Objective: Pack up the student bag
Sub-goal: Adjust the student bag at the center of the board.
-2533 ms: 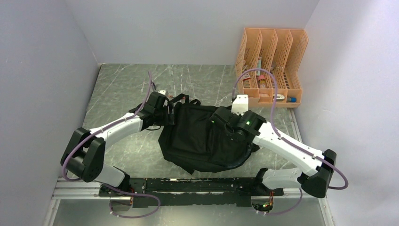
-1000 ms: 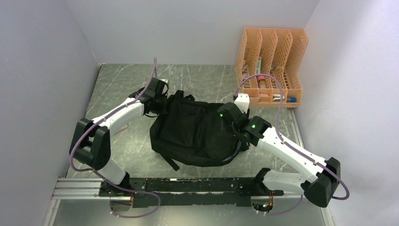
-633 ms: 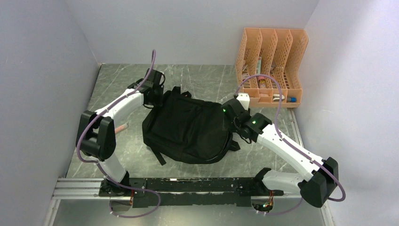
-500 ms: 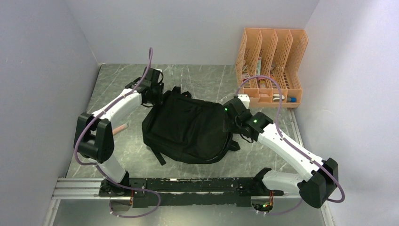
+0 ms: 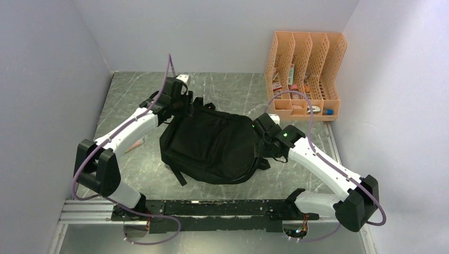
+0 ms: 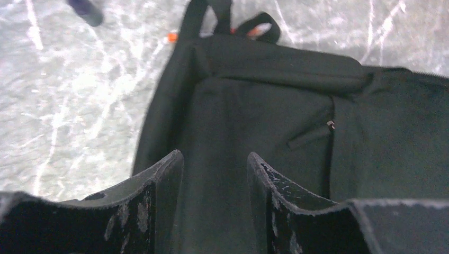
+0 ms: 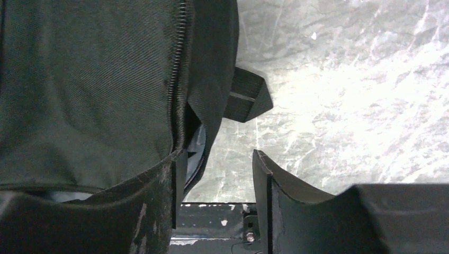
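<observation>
Large soft black fabric backpack point(image 5: 212, 148) runs 10-to-4 o'clock; left end effector point(image 6: 214, 174) at its 11, right end effector point(image 7: 218, 177) at 3, both part-open, empty.

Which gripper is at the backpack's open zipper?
The right gripper, beside the backpack's parted zipper with pale lining showing. The left gripper is over unopened fabric near the top straps.
</observation>
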You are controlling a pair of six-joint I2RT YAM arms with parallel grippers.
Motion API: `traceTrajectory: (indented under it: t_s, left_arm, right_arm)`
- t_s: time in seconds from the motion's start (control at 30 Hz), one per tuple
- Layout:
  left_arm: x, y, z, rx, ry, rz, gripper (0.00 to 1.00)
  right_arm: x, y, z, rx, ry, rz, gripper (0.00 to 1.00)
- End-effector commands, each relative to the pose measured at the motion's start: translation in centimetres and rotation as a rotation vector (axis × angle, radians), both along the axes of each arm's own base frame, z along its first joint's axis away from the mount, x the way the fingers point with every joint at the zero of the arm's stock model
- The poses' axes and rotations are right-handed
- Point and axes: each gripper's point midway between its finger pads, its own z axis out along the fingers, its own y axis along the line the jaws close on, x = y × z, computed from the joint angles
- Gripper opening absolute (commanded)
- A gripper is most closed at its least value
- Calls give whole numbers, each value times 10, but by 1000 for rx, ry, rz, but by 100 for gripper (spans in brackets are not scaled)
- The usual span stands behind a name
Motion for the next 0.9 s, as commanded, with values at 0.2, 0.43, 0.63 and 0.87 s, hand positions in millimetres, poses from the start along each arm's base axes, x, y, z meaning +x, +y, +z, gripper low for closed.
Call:
traceTrajectory:
  t_s: [0.2, 0.43, 0.63, 0.87]
  left_arm:
    - [-20, -33, -28, -40, 36, -80, 51]
    - [-35, -26, -53, -24, 93, -55, 49]
    - [-46, -23, -67, -16, 127, -49, 48]
    - [-48, -22, -71, -2, 140, -52, 47]
  right_arm:
    - [20, -12, -18, -41, -38, -92, 50]
    - [57, -10, -30, -1, -122, -122, 48]
    - [84, -18, -25, 20, -201, -153, 46]
    - [106, -18, -25, 77, -233, -144, 26]
